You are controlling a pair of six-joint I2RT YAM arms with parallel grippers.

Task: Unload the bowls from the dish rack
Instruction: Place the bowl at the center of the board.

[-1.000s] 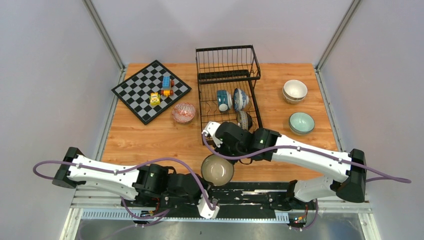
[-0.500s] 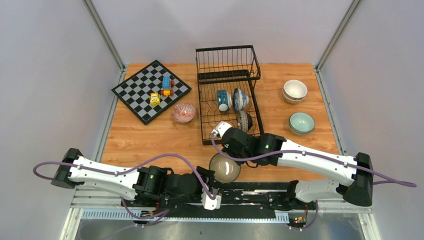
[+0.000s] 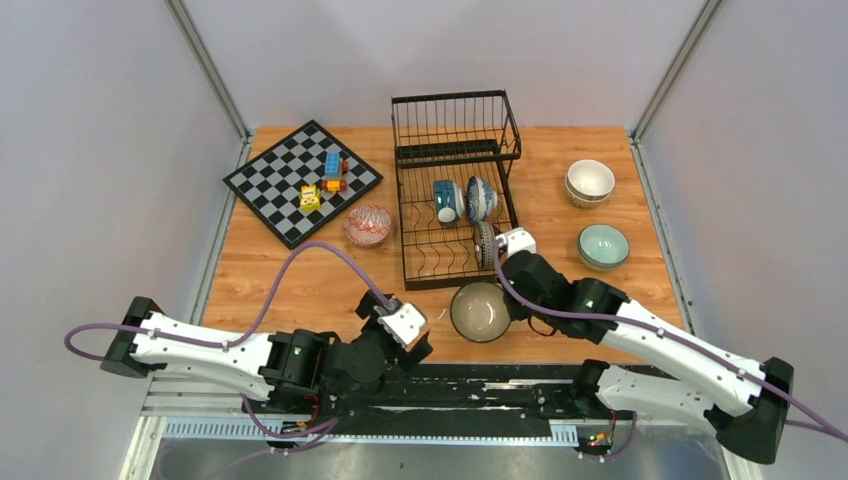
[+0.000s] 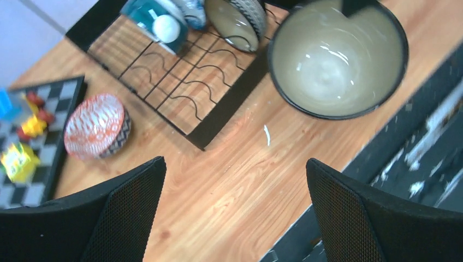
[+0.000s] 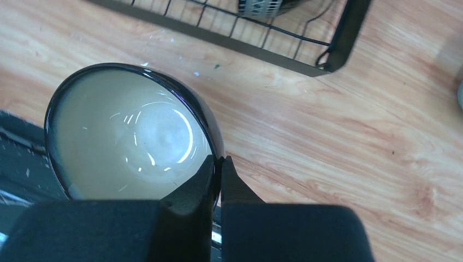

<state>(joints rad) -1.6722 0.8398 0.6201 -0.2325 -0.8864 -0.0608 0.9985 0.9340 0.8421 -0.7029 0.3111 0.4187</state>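
R gripper is pinched tight on the rim of the brown bowl, one finger inside, one outside. From the top cam that bowl sits mouth-up just in front of the rack, by its front right corner, outside it. Can't tell if it's actually resting on the table or hanging a bit above it tbh.

L gripper is spread wide w/ nothing between the fingers, just bare wood under it. It's raised at the near edge, left of the brown bowl, not touching it.

3 bowls in the rack, all tipped on edge: teal bowl and blue-white bowl side by side mid-rack, plus a dark patterned bowl nearer the front by the right wall.

Outside the rack: red bowl to its left, just beside the chessboard. Right side has a cream stack toward the back and a mint bowl nearer, both apart from the rack. Few toy blocks on the board.
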